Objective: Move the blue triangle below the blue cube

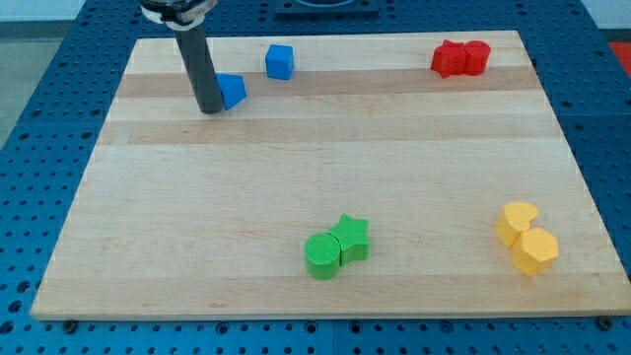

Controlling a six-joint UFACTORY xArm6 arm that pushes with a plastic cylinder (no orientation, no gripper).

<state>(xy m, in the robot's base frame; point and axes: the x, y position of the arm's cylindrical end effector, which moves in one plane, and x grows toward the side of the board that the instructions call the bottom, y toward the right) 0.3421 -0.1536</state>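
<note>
Pale wooden board on a blue perforated bench, and my tip sits down against the blue triangle, on its left side. No jaws here, just a plain rod. Blue cube lies just up-right of the triangle, apart.

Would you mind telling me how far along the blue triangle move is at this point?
Done: my tip has reached the blue triangle and sits against its left side. In hand: a push toward the view's right seems set up. Left: the triangle lies lower-left of the blue cube, not yet directly below it, so it needs to travel rightward.
</note>
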